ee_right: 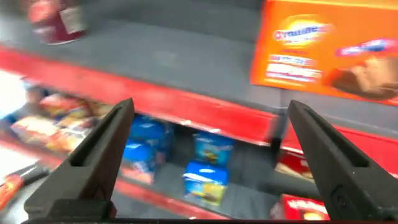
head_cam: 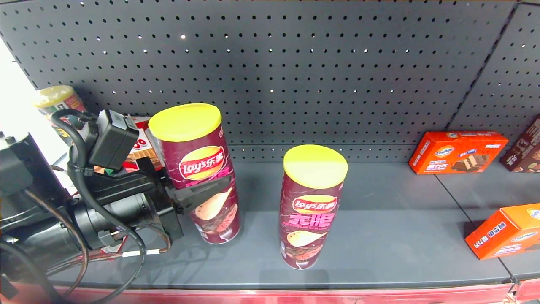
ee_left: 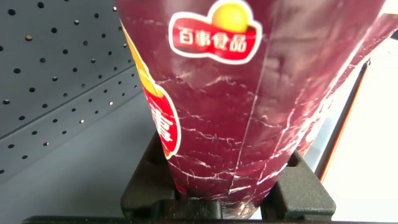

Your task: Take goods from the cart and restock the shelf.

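A shop: pegboard-backed shelf [head_cam: 379,236] stocked with boxed snacks [head_cam: 457,151].

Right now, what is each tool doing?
Left tool: closed, holding a chip can.
Right tool: open, holding nothing.

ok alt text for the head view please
The left gripper grips a maroon chip can with a yellow lid at the left of a grey shelf. A matching can stands free to its right, and orange boxes lie at the far right.
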Available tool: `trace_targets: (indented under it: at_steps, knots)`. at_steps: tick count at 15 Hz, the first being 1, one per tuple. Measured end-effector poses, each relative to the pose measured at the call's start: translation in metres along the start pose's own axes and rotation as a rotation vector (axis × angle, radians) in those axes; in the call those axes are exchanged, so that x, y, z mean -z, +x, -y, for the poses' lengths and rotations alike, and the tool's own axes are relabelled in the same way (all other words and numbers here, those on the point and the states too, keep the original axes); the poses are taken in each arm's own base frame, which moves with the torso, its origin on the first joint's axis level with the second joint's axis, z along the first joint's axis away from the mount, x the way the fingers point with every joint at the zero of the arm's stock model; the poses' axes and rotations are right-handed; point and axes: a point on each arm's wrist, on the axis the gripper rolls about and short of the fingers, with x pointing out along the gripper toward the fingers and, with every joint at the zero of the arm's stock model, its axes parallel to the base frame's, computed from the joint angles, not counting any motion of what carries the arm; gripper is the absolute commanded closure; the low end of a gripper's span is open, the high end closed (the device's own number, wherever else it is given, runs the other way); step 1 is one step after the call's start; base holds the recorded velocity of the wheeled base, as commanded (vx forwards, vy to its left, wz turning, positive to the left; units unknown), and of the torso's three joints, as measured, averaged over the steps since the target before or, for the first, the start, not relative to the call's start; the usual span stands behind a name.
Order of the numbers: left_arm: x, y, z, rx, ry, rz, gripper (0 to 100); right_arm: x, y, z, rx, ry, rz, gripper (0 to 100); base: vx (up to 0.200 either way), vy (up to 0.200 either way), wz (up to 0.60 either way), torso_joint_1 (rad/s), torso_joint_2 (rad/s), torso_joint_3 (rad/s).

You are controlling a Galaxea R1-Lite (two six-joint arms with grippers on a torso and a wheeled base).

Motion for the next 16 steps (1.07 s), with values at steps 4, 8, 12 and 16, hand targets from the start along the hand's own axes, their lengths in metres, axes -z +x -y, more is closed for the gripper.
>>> trace_targets:
  at_steps: [4,8,12,16]
  knots:
    - [-0.0017,0.0004,-0.0007,-0.002,0.001,0.006,100,0.0048,0.0006,0.0024,0.142,0.076,-0.070,0,0.000,0.000,0.00,0.000,0.00,0.000]
    - [-0.0026,0.0007,-0.0010,-0.003,0.003,0.009,100,0.0032,0.0059,-0.0002,0.309,0.079,-0.141,0,0.000,0.000,0.00,0.000,0.00,0.000]
    - [-0.0024,0.0011,0.0001,0.002,0.004,0.008,100,0.0034,0.0029,-0.0036,0.427,0.076,-0.091,0,0.000,0.000,0.00,0.000,0.00,0.000]
    - [-0.0030,0.0014,0.0000,0.000,0.003,0.009,100,0.0038,0.0016,-0.0043,0.432,0.071,-0.072,0,0.000,0.000,0.00,0.000,0.00,0.000]
